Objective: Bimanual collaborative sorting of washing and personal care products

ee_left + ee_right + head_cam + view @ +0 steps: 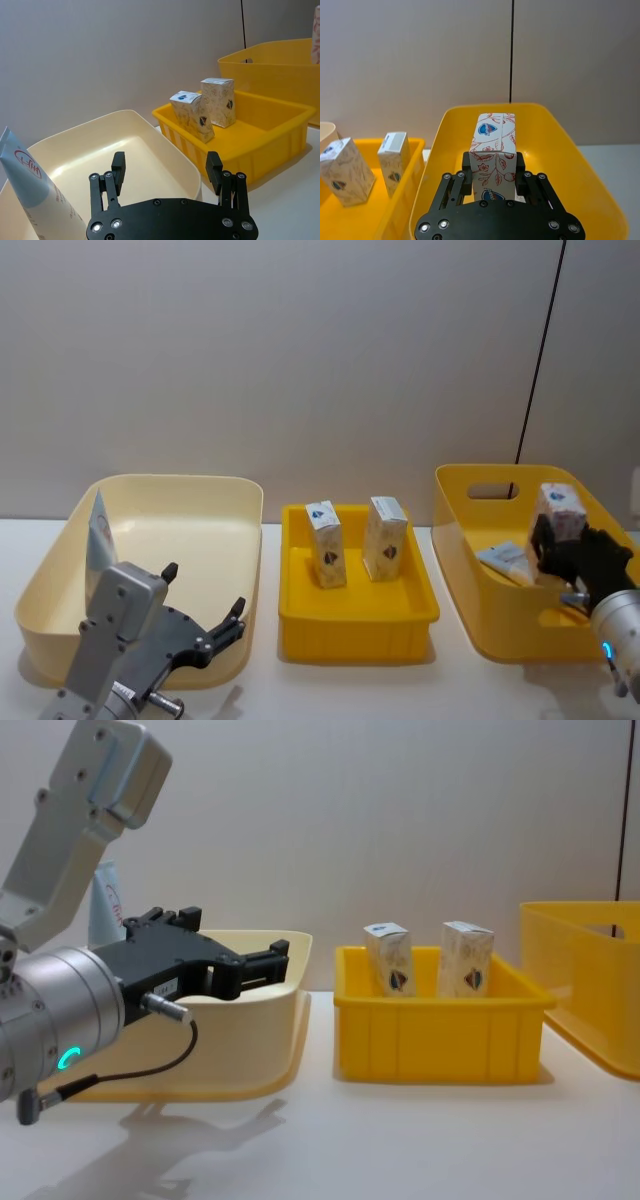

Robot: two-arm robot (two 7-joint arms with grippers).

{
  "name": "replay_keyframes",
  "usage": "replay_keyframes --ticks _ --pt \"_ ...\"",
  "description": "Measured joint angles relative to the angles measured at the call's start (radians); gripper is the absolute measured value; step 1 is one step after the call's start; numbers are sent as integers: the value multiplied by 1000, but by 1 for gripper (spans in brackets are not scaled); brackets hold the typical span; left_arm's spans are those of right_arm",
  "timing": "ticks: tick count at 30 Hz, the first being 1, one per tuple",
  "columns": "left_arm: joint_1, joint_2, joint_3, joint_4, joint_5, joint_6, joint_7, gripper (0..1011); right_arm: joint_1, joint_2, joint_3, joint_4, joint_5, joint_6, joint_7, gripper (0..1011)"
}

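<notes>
A shallow yellow tray (357, 632) sits at the middle of a white table (450, 690), with two small white cartons standing inside it: one carton (326, 544) toward the tray's left half, leaning slightly, and a second carton (385, 538) just beside it to the right, upright. To the left of the tray stands a pale cream bin (200, 502), its rim near the tray's left wall; a soft squeeze tube (99, 532), pale blue fading to white with a red circular logo, leans against the cream bin's far-left wall. The left gripper (204, 618) hovers over the cream bin's near-right part, its two black fingers (118, 167) spread apart with nothing between them, and the tube lies off to its side, untouched. To the right of the tray is a deeper yellow bin (470, 570) with a handle slot in its back wall. Above that bin's interior the right gripper (493, 172) is clamped on a third carton (493, 150), white with reddish floral print and a blue emblem, held upright between the fingers. A pale flat packet (508, 561) lies on the floor of the deep bin, on the tray side of the held carton; its markings cannot be read.
</notes>
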Motion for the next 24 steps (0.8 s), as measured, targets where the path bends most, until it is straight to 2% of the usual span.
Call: replay_keyframes --ticks 4,10,14,18,22,24 --pt "0 0 0 0 0 0 0 1003 10 -4 -6 13 -1 38 0 476" --pt "0 0 0 0 0 0 0 1003 20 -9 -12 29 -4 80 1 687" --pt "0 0 0 0 0 0 0 1003 24 -10 -14 34 -5 93 2 762" --pt "0 0 0 0 0 0 0 1003 27 -12 -16 39 -6 107 2 906" --pt "0 0 0 0 0 0 0 1003 29 -13 -17 42 -7 115 3 996" --pt "0 0 0 0 0 0 0 1003 29 -13 -17 42 -8 115 3 1001"
